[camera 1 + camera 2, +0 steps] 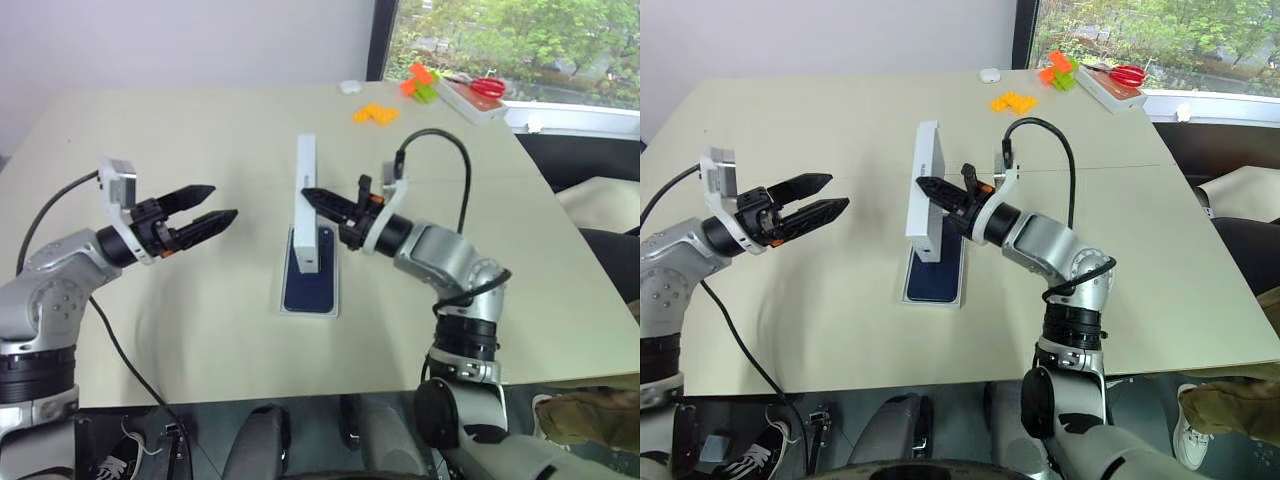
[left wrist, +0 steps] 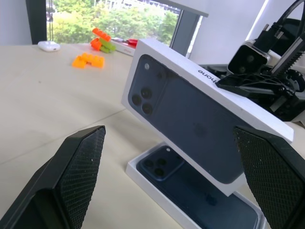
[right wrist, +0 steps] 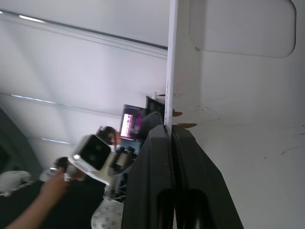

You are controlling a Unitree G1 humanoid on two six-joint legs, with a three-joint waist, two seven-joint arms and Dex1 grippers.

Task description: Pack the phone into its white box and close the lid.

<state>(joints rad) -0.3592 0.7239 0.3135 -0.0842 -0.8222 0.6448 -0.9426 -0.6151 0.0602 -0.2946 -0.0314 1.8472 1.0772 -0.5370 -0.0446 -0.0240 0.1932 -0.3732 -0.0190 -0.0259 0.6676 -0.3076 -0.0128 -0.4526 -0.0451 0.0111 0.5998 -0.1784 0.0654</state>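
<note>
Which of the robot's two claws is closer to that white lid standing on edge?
Right. The right gripper is pinching the lid by its wall, above the phone in the white box. The left gripper hangs open, well apart.

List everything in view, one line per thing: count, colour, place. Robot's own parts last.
table: one, pale beige, under everything.
white box: one, white tray, table centre, flat.
phone: one, dark navy, lying in the white box.
lid: one, white with a dark phone picture on its outer face, held on edge above the box, tilted.
toy blocks: small orange pile, far side of the table.
orange and green pieces: a few, far right corner.
scissors: one pair, red handles, on a flat white thing at the far right edge.
small white object: one, far edge.
left gripper: one, black fingers, open, left of the lid, apart from it.
right gripper: one, black fingers, shut on the lid's wall.
</note>
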